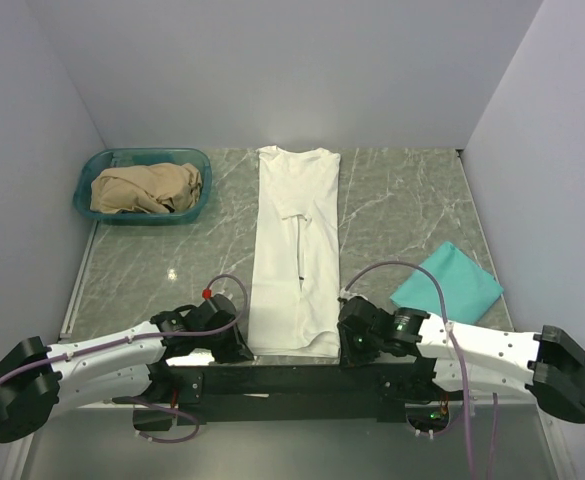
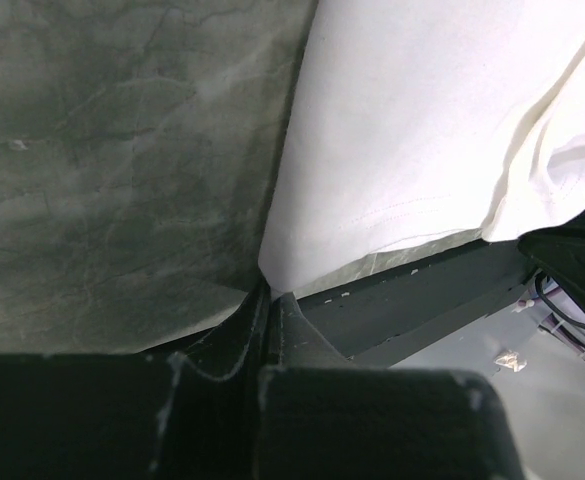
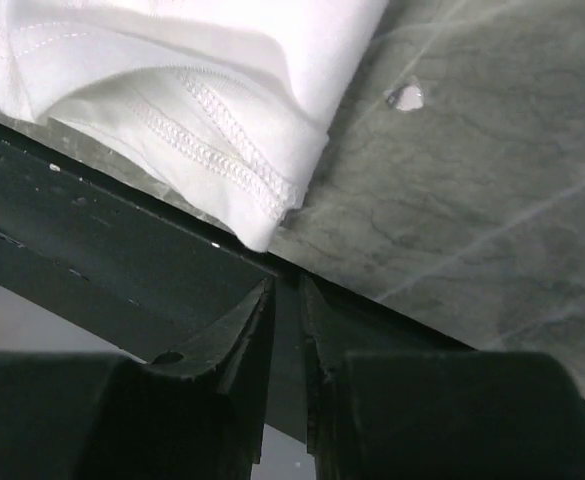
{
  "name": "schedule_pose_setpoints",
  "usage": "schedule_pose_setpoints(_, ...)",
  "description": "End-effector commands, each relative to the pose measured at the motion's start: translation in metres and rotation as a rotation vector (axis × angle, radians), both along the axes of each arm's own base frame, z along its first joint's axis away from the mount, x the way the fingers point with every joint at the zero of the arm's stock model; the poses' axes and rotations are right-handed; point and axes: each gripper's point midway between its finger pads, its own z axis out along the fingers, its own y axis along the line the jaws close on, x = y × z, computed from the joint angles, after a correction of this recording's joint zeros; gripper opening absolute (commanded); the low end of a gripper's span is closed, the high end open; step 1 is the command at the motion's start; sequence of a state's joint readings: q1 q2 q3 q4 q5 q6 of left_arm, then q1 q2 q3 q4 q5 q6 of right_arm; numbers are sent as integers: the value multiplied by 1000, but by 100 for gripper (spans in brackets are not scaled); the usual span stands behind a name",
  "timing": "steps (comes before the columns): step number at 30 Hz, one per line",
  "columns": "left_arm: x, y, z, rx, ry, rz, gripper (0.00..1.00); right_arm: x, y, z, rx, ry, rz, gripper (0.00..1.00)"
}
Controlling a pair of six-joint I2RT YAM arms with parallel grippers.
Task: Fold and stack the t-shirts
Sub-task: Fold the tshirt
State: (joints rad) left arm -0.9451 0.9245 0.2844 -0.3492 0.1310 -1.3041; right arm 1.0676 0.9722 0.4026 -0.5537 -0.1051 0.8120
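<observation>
Left tool [image 2: 268, 292] is closed flat, pinching the near-left corner of the white t-shirt [image 2: 422, 120], which lies as a long folded strip down the middle of the worktop [image 1: 392, 200]. Right tool [image 3: 287, 285] stands narrowly parted, just short of the shirt's near-right corner. Folded, the teal t-shirt [image 1: 447, 280] lies by the right edge.

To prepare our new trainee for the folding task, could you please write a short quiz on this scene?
1. True or false: the white shirt lies inside the basket.
2. On which side of the white shirt does the green shirt lie? A) the robot's left B) the robot's right C) underneath it
3. Fill in: the basket holds a ___ cloth.
Key: 1 false; 2 B; 3 beige.
</observation>
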Motion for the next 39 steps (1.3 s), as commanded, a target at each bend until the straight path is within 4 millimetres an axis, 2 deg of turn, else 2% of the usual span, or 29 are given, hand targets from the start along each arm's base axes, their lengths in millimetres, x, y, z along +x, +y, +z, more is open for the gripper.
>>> schedule_pose_setpoints(1, 0, 4, -3, 19, -3, 14, 1, 17, 8, 24, 36, -84, -56, 23)
schedule_pose_setpoints(3, 0, 3, -2, 13, -6, 9, 1, 35, 8, 37, 17, -172, -69, 24)
schedule_pose_setpoints(4, 0, 3, -3, 16, -5, 8, 0, 45, 17, 54, 38, -214, -76, 25)
schedule_pose_setpoints(7, 1, 3, -2, 14, -8, 9, 1, 70, 25, 70, 27, -288, -88, 25)
schedule_pose_setpoints(10, 1, 3, -2, 13, -11, 12, 1, 88, 40, 67, 48, -283, -83, 25)
schedule_pose_setpoints(13, 1, 3, -1, 9, -13, 14, 1, 96, 50, 54, 11, -258, -62, 23)
schedule_pose_setpoints(15, 2, 3, -1, 9, -16, 17, 0, 94, 55, 43, -4, -226, -37, 21)
schedule_pose_setpoints(18, 2, 4, -2, 17, -15, 21, 1, 76, 58, 29, 8, -152, 7, 20)
schedule_pose_setpoints(26, 1, 6, -4, 22, -11, 27, 0, 30, 43, 13, 18, -36, 26, 20)
schedule_pose_setpoints(31, 0, 9, -7, 37, -4, 24, 1, 25, 30, 0, -12, -24, -10, 20)
schedule_pose_setpoints(35, 0, 9, -5, 39, -9, 25, 1, 27, 30, 6, 0, -39, -26, 22)
schedule_pose_setpoints(39, 1, 9, -2, 32, -15, 32, 1, 35, 26, 30, 39, -109, -78, 28)
